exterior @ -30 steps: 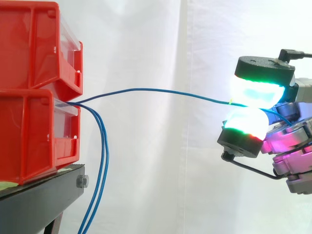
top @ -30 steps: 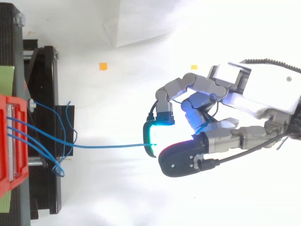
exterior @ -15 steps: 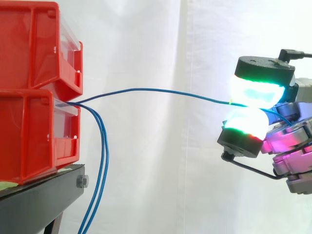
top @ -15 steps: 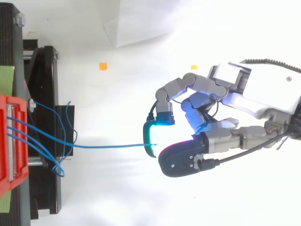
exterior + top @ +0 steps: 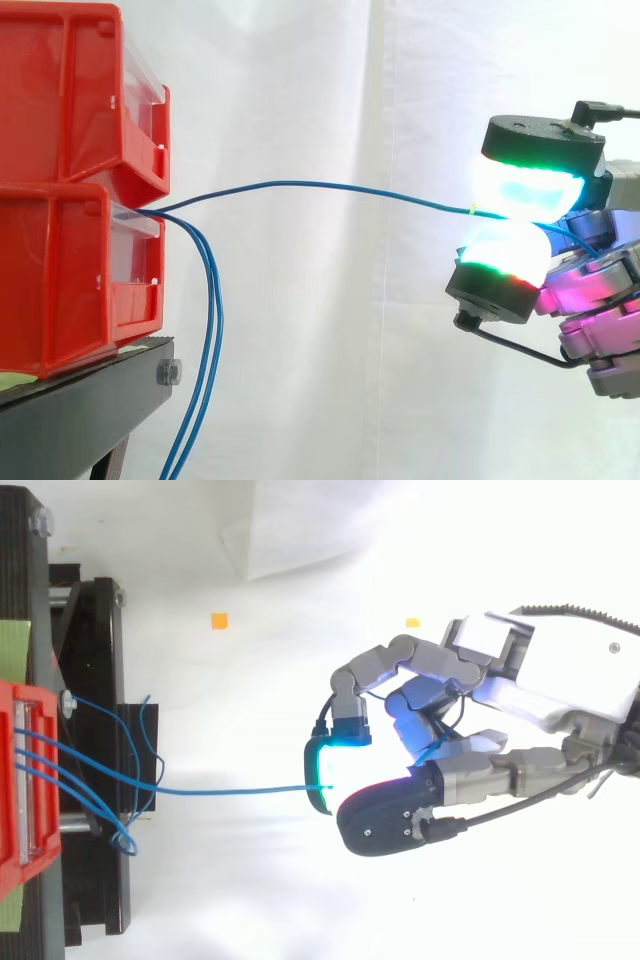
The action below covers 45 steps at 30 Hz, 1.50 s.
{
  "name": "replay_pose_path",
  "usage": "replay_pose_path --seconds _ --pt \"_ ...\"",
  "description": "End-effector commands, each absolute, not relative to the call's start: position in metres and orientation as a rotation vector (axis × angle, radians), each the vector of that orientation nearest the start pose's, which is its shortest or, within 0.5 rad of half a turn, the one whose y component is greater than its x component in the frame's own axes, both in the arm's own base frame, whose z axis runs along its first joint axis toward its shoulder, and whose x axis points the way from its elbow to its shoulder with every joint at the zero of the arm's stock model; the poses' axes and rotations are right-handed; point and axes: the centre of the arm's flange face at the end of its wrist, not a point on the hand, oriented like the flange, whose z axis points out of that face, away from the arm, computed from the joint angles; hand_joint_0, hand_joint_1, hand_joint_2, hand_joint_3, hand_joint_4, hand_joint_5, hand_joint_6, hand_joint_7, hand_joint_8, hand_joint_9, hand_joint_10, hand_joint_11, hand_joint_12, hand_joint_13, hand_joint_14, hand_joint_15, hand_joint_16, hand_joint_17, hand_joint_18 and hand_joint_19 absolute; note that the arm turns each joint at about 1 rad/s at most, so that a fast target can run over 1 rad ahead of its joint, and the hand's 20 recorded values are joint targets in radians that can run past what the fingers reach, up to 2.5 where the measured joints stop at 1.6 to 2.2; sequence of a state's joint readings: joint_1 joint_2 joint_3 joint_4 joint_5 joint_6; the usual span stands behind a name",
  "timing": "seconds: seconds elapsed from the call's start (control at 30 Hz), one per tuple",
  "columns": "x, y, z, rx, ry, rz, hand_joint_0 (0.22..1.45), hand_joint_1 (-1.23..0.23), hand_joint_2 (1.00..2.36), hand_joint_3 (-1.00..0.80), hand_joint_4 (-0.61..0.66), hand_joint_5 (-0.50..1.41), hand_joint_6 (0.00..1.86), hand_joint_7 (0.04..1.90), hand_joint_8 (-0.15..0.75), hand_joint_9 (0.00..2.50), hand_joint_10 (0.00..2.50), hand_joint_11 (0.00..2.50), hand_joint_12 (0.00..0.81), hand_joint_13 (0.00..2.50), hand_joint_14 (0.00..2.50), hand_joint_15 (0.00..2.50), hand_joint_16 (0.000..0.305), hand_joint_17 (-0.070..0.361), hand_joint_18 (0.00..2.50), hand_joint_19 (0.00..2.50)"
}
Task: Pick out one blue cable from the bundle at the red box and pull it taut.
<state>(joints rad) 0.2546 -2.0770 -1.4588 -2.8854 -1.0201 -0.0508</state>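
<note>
Two red bins [image 5: 70, 190] are stacked at the left on a black stand [image 5: 90, 410]. One blue cable [image 5: 320, 186] runs from the gap between the bins rightward in a shallow arc to my hand [image 5: 450, 730]. A glowing fingertip pad [image 5: 525, 188] above and a thumb pad [image 5: 502, 253] below pinch the cable between them. In the top view the same cable [image 5: 235, 790] stretches nearly straight from the bin front [image 5: 30, 780] to the cyan-lit fingertip [image 5: 325, 765]. Other blue cables [image 5: 205, 330] hang down in front of the lower bin.
A white curtain [image 5: 330, 90] forms the backdrop. Several loose blue cables [image 5: 110, 800] loop over the black stand by the bin front. Two small orange markers [image 5: 219, 621] lie on the white floor.
</note>
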Motion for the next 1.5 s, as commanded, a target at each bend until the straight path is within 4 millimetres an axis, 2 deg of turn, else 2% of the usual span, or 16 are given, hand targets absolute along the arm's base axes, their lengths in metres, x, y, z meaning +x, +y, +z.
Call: replay_pose_path --seconds 0.0,0.17,0.3,0.4,1.47 --pt "0.6646 -0.0186 0.2731 1.352 1.132 0.851 0.72 -0.74 1.03 0.00 -0.26 -0.20 0.98 1.30 0.223 0.86 2.50 1.33 0.278 0.98 2.50 1.37 0.033 0.074 1.17 1.64" --pt "0.6646 -0.0186 0.2731 1.352 1.132 0.851 0.72 -0.75 1.03 0.01 -0.24 -0.19 0.98 1.30 0.235 0.88 2.50 1.27 0.280 0.98 2.50 1.30 0.032 0.073 1.20 1.61" --pt "0.6646 -0.0186 0.2731 1.352 1.132 0.851 0.72 -0.77 1.03 0.00 -0.24 -0.19 0.97 1.31 0.238 0.91 2.50 1.28 0.279 1.01 2.50 1.31 0.032 0.072 1.22 1.61" --pt "0.6647 -0.0176 0.2731 1.351 1.133 0.852 0.72 -0.77 1.03 0.01 -0.24 -0.19 0.97 1.33 0.256 0.93 2.50 1.39 0.299 1.02 2.50 1.32 0.033 0.073 1.24 1.64" --pt "0.6646 -0.0186 0.2731 1.352 1.132 0.851 0.72 -0.77 1.03 0.01 -0.24 -0.19 0.97 1.34 0.254 0.95 2.50 1.40 0.298 1.03 2.50 1.33 0.033 0.073 1.26 1.64"
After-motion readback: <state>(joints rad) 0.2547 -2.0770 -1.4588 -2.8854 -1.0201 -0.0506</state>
